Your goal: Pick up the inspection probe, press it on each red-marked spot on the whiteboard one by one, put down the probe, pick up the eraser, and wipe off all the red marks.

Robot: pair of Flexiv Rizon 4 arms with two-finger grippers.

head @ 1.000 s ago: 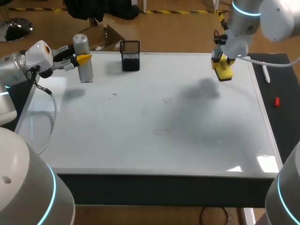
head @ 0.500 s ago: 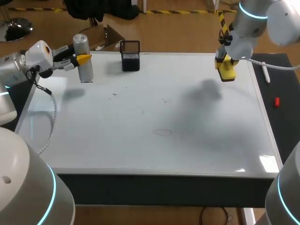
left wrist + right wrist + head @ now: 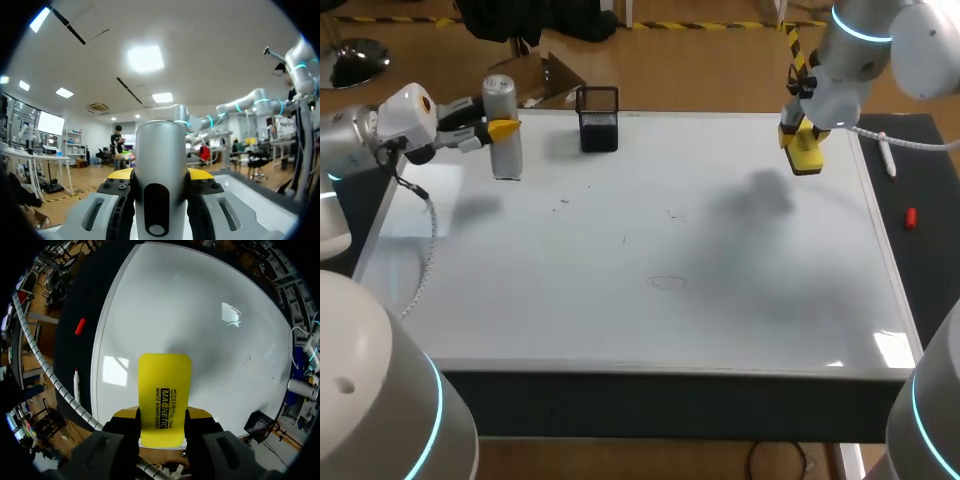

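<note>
Starting from the near edge, the whiteboard (image 3: 620, 330) is seen to carry some faint red that can be made out. Only faint traces are found, a thin red oval (image 3: 668, 282) nearest and small ticks (image 3: 672, 213) further in, about the middle. On the dark strip beside the board's right edge a red cap (image 3: 910, 217) is laid, with a marker (image 3: 887, 158) beyond it. Above the far right corner the eraser (image 3: 804, 152) is clamped from both sides by the right gripper (image 3: 164, 415). Its long axis is run out along the fingers and down toward the board, which it is not seen to touch. The traces lie from it toward the near left, and the right arm, bent in steeply from the far right, is judged the better placed for any last wipe, with a lowering and a sweep across being called for. At the far left the probe (image 3: 505, 155) is held upright in the closed left gripper (image 3: 160, 175), the arm being stretched level along the board's left edge. Its base is held clear of the surface, so the putting-down is judged not yet done. A black mesh holder (image 3: 598, 120) is stood at the far edge, just beside the probe.
</note>
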